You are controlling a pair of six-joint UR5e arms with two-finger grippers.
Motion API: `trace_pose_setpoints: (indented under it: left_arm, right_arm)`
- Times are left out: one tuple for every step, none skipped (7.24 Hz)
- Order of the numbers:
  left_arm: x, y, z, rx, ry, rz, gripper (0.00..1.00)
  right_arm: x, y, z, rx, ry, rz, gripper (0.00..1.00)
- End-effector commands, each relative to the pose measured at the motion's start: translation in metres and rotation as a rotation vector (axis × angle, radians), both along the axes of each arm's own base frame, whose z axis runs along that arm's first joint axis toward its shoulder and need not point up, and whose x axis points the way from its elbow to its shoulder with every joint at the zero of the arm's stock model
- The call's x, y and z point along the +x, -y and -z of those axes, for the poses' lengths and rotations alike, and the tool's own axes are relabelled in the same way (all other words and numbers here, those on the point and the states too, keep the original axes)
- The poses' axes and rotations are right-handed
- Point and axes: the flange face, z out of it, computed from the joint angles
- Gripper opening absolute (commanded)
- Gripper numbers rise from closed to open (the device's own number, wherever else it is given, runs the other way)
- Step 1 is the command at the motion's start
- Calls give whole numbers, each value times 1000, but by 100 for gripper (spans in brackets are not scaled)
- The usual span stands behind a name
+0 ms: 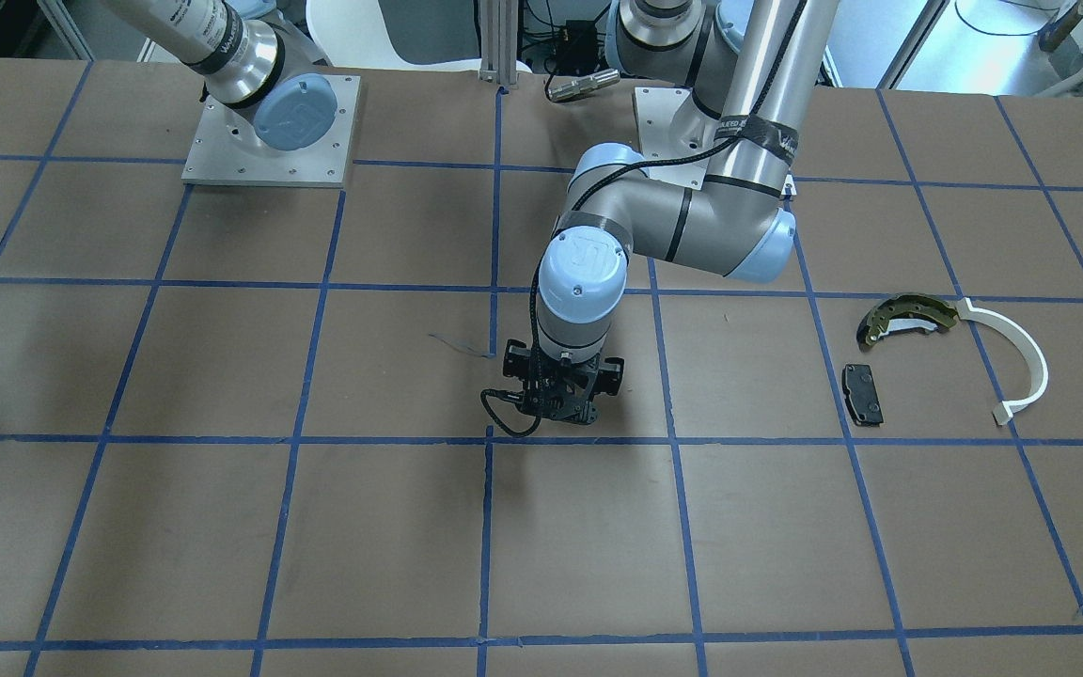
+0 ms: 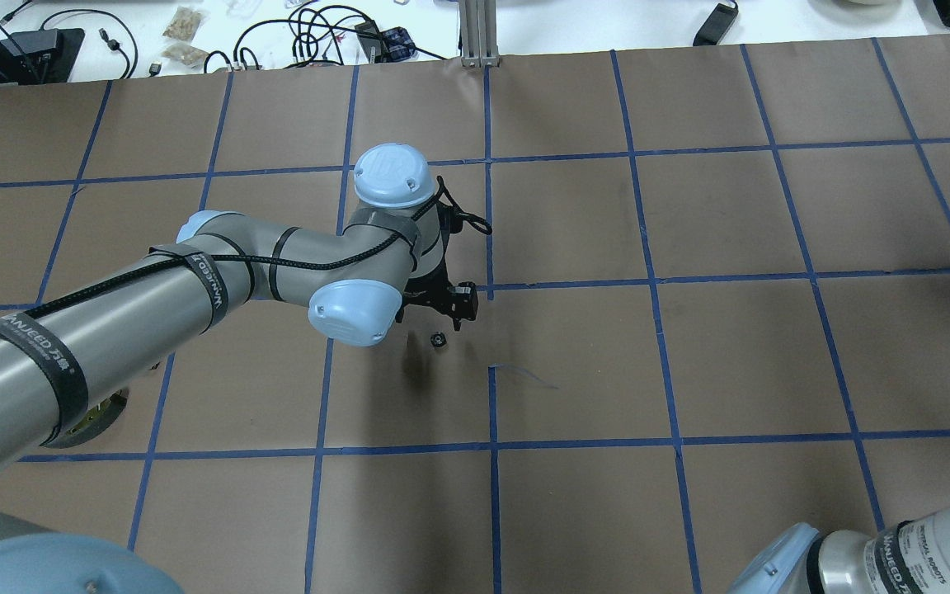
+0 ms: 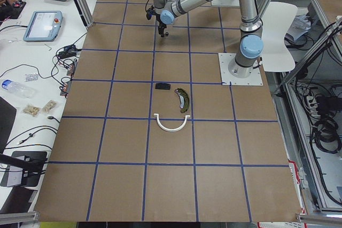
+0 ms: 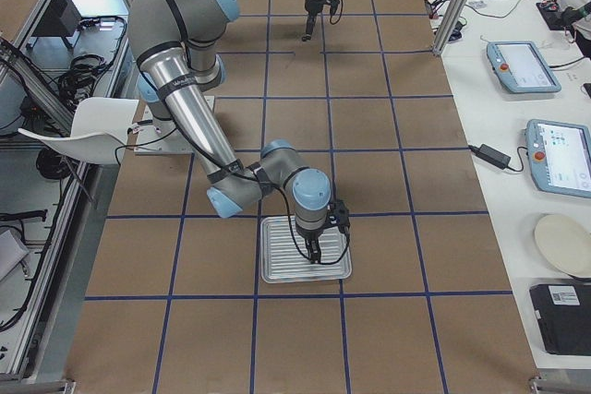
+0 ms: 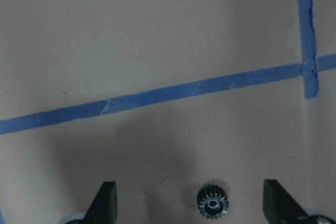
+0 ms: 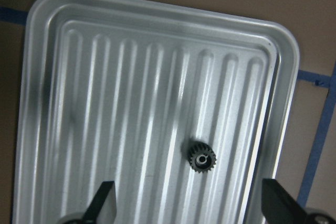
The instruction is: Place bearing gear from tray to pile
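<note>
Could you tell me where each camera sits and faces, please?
Front-facing: across the table, facing the robot; left arm, pile.
Overhead: behind the robot, looking down; left arm, gear on table.
Exterior left: robot's left table end; left arm, pile.
Exterior right: opposite end; right arm over tray.
Left wrist: straight down; open left gripper, overhead's gear.
Right wrist: down; open right gripper, exterior right's tray.

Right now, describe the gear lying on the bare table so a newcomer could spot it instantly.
Follow the left arm out to the middle of the brown table, where blue tape lines cross. Just below its open end effector lies a small dark toothed gear. Unlike the other gear, which sits in the ridged silvery tray, this one rests on the bare table.
</note>
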Motion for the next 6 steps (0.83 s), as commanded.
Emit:
trace_pose_setpoints:
  left_arm:
    - [2,-8,10,25,7,1,81]
    - [3,-11,13,37,10,4,72]
    - [3,-12,14,44,13,4,59]
    - [2,-11,12,40,11,4,34]
    - [3,-10,12,40,11,3,2]
    - [3,-6,7,40,-29,-2,0]
  right_arm:
    - [-19,11,23,7,19,-28,87]
    - [-15,10,27,23,45,-27,81]
    - [-13,9,29,29,52,-22,71]
    - [-12,8,32,38,66,-22,63]
    - [-12,8,31,40,64,-23,61]
    - [-13,7,30,47,52,-18,50]
